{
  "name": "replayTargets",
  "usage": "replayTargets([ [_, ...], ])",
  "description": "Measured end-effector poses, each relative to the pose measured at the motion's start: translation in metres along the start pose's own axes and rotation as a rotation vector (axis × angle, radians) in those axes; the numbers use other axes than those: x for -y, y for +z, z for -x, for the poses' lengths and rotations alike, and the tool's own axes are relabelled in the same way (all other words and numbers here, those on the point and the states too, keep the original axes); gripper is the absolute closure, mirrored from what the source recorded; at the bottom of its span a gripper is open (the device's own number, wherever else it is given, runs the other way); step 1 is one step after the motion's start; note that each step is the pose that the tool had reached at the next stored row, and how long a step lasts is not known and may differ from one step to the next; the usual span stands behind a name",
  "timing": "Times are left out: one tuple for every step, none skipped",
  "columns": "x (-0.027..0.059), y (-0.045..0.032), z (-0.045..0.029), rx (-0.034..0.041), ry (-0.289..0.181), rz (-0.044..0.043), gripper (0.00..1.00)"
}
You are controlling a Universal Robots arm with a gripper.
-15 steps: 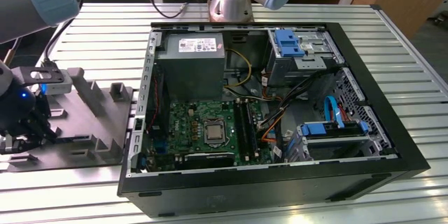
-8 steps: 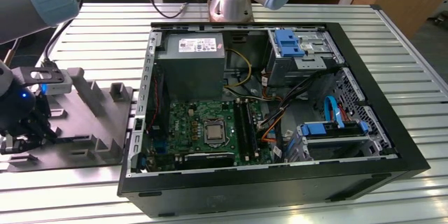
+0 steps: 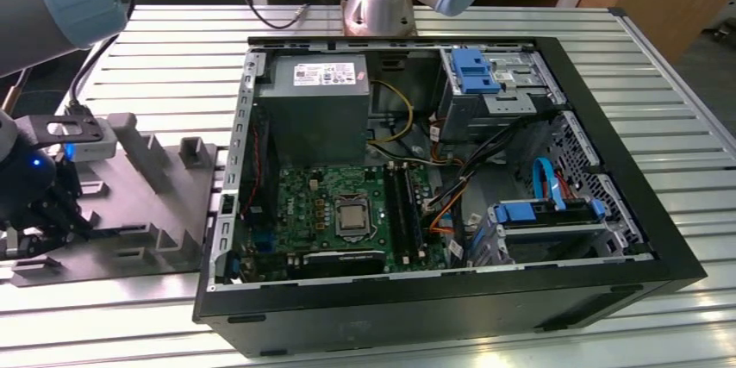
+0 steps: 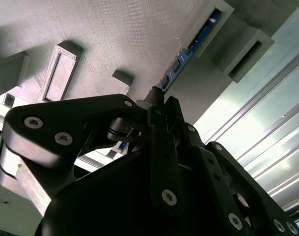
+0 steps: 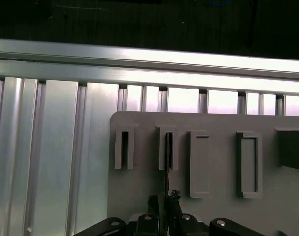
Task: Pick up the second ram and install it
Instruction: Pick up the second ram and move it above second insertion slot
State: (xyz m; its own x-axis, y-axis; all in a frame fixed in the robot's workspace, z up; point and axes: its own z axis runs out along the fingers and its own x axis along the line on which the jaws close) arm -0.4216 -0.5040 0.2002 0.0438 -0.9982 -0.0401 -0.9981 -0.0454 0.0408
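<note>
— Where is the gripper?

— At the exterior view's left, low in the frame. The gripper [image 3: 34, 230] hangs over the grey tray [image 3: 150, 204], which lies on the slatted metal table [image 3: 172, 66] just beside the open computer case [image 3: 598, 239].

— And the second ram?

— In the second wrist view the second ram [image 4: 175, 66] is a thin blue stick standing on edge in the tray [image 4: 115, 34]. Its far end sits in a raised slot block, and its near end runs in between the fingers [image 4: 162, 142].

— Is it gripped?

— The gripper [image 4: 153, 96] is closed down to the stick's thickness, with one finger against each face. In the first wrist view the ram's dark edge [image 5: 165, 167] runs from a slot in the tray [image 5: 139, 191] straight into the gripper [image 5: 165, 199].

— Is it lifted?

— Its end is in the slot. I cannot tell whether it rests on the tray's floor.

— And the case?

— The motherboard [image 3: 333, 204] lies mid-frame in the exterior view, below the grey power supply [image 3: 313, 109] and well apart from the gripper.
</note>
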Motion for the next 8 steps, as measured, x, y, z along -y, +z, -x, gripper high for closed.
replayTargets([
  [0.0,0.0,0.0,0.0,0.0,0.0,0.79],
  [0.0,0.0,-0.0001,0.0,0.0,0.0,0.79],
  [0.0,0.0,-0.0001,0.0,0.0,0.0,0.79],
  [0.0,0.0,-0.0001,0.0,0.0,0.0,0.79],
  [0.0,0.0,-0.0001,0.0,0.0,0.0,0.79],
  [0.0,0.0,-0.0001,0.0001,0.0,-0.0001,0.79],
  [0.0,0.0,-0.0002,0.0001,0.0,0.0,0.79],
  [0.0,0.0,-0.0002,0.0,0.0,0.0,0.79],
])
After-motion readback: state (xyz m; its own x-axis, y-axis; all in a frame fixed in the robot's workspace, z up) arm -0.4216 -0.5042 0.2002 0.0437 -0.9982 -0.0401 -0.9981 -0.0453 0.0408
